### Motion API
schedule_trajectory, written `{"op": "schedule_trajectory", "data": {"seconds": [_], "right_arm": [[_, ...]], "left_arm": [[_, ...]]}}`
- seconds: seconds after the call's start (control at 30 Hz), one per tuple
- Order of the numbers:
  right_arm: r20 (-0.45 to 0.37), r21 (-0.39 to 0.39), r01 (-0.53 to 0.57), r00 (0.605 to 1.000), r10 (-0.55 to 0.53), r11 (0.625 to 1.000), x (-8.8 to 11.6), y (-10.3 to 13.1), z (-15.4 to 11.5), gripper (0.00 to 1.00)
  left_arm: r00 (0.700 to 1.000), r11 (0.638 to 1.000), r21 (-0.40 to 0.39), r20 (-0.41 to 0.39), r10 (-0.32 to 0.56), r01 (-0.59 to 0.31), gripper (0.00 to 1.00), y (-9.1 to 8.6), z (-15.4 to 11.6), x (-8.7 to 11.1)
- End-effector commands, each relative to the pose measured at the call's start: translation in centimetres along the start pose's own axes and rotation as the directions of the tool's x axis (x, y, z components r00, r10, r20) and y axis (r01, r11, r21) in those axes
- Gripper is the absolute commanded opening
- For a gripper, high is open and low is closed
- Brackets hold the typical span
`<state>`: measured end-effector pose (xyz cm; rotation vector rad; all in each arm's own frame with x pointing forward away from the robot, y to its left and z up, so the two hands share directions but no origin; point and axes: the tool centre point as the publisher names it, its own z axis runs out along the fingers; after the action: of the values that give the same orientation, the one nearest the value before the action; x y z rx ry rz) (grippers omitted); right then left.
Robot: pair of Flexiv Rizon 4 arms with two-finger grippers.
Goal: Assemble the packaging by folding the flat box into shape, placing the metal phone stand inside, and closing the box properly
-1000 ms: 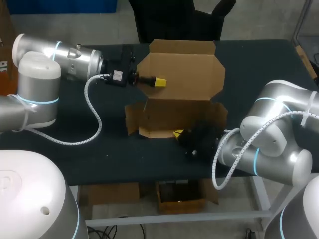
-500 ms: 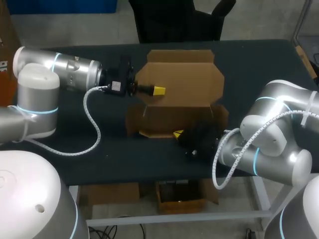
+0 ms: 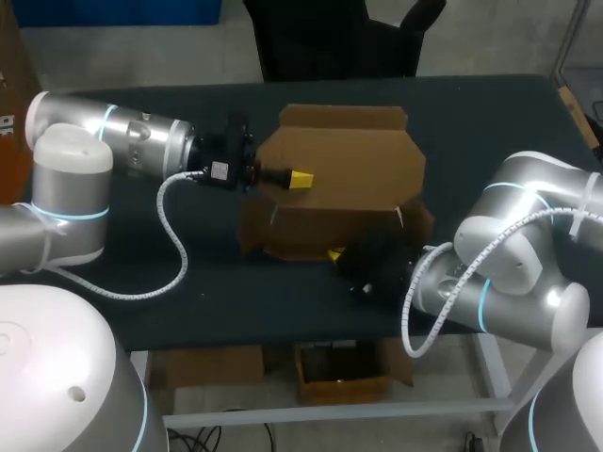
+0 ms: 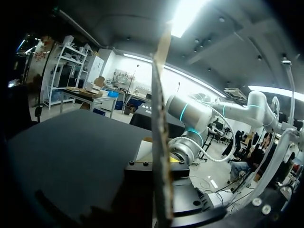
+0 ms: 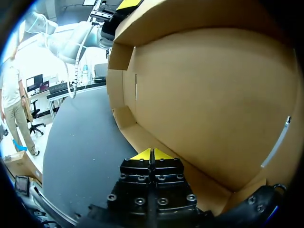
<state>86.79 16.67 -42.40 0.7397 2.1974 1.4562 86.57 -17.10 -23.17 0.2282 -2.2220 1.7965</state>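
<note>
A brown cardboard box (image 3: pixel 316 234) stands in the middle of the table, its front wall upright. Its lid (image 3: pixel 349 160) leans forward over the box. My left gripper (image 3: pixel 301 178) is shut on the lid's left edge, one yellow tip showing on top. In the left wrist view the lid (image 4: pixel 160 142) shows edge-on, running out from the gripper. My right gripper (image 3: pixel 336 252) is shut and empty, its tips (image 5: pixel 152 153) against the foot of the box's front wall (image 5: pixel 209 104). No phone stand is in sight.
The dark table (image 3: pixel 471 122) has free room to the box's right and left. A side flap (image 3: pixel 248 226) sticks out at the box's left corner, another (image 3: pixel 420 218) at its right. My left arm (image 5: pixel 71 38) reaches in over the box.
The lid has swung down towards the front of the box, carried by my left gripper, which moved forward with it. The right arm has kept still.
</note>
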Motion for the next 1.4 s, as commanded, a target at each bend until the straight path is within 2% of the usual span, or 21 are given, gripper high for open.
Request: {"op": "schedule_trajectory", "data": {"seconds": [0.03,0.33,0.67,1.4], "right_arm": [[0.021,-0.002,0.001,1.000,-0.001,1.000,0.34,-0.10,0.29,0.00],[0.021,-0.002,0.001,1.000,-0.001,1.000,0.34,-0.10,0.29,0.00],[0.021,-0.002,0.001,1.000,-0.001,1.000,0.34,-0.10,0.29,0.00],[0.021,-0.002,0.001,1.000,-0.001,1.000,0.34,-0.10,0.29,0.00]], "left_arm": [[1.000,1.000,0.007,-0.005,0.011,-0.011,0.00,0.58,0.02,0.09],[1.000,0.999,0.024,0.007,0.029,-0.029,0.00,0.87,-0.01,0.20],[0.999,1.000,-0.001,0.035,0.009,-0.009,0.00,1.03,0.23,-0.14],[0.999,1.000,-0.003,0.051,0.001,-0.001,0.00,1.18,-0.08,-0.18]]}}
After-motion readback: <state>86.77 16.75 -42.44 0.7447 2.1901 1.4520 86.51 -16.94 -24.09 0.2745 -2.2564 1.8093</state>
